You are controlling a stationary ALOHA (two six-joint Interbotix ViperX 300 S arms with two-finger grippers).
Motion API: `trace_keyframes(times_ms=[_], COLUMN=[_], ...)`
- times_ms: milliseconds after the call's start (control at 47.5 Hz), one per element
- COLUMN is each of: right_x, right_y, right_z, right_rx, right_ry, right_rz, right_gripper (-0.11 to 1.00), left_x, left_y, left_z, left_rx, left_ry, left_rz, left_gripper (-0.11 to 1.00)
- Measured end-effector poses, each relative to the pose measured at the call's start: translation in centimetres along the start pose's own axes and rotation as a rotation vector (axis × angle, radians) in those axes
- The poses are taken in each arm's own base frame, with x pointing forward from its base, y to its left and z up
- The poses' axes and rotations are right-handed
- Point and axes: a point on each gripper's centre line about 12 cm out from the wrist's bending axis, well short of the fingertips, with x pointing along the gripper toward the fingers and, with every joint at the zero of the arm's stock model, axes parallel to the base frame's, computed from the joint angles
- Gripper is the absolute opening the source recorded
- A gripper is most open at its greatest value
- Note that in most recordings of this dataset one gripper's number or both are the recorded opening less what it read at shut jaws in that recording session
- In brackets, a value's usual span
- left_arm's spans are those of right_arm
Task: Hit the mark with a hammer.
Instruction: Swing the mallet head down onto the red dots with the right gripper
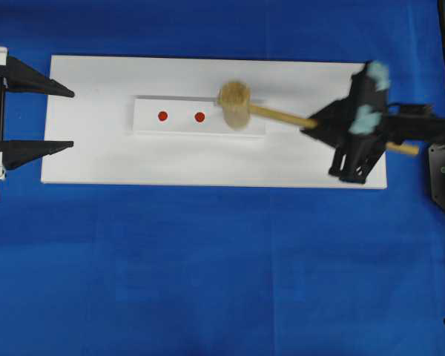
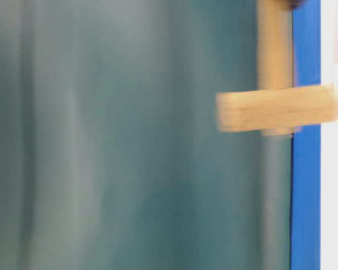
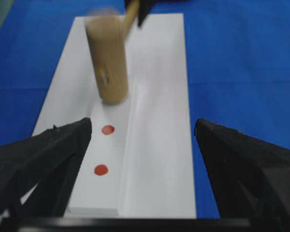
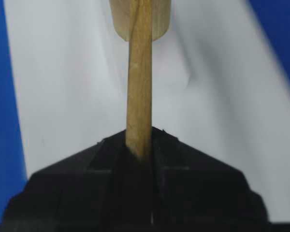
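Overhead view is showing the white board (image 1: 208,159) carrying a raised strip (image 1: 170,127) with red marks (image 1: 199,116). The hammer (image 1: 235,104) is hanging over the strip's right end, mid-strike; next, its head must land squarely on a mark. The right gripper (image 4: 139,145) is clamping the handle; the left gripper (image 1: 70,119) is standing wide, holding nothing.

The whole white board (image 1: 208,159) is being viewed from straight above; at table level it is being seen edge-on, turned sideways. Both wrist views are being aimed along it closely, the hammer (image 3: 108,63) being shared.
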Motion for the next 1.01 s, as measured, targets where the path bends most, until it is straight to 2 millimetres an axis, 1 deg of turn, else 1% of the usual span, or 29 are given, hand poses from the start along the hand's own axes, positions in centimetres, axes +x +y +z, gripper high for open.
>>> trace_keyframes(times_ms=[42,105,253,358,526,631,863,1010], right_x=[0.7,1.1,0.8,-0.3,-2.7,-3.8,-3.6,-2.9], right_y=[-0.2,-0.2,-0.1,0.0,0.2,0.4,0.6,1.5], right_z=[-0.8,-1.2,-0.6,0.7,3.0,3.8,3.6,4.8], right_rx=[0.012,0.006,0.006,0.004,-0.007,-0.019,-0.028,-0.04], right_ry=[0.038,0.06,0.035,-0.028,-0.15,-0.192,-0.175,-0.177], right_rz=[-0.016,-0.02,-0.014,0.0,0.036,0.061,0.078,0.086], right_gripper=[0.02,0.02,0.02,0.02,0.02,0.02,0.02,0.02], left_x=[0.0,0.0,0.0,0.0,0.0,0.0,0.0,0.0], left_y=[0.0,0.0,0.0,0.0,0.0,0.0,0.0,0.0], left_z=[0.0,0.0,0.0,0.1,0.0,0.1,0.0,0.0], left_rx=[0.0,-0.002,0.0,-0.002,-0.002,-0.003,-0.006,-0.006], left_ry=[-0.001,-0.003,-0.003,-0.005,-0.003,-0.004,-0.003,-0.003], left_rz=[0.002,0.0,0.002,0.0,0.0,0.002,0.002,0.0], left_gripper=[0.86,0.86,0.86,0.86,0.86,0.86,0.86,0.86])
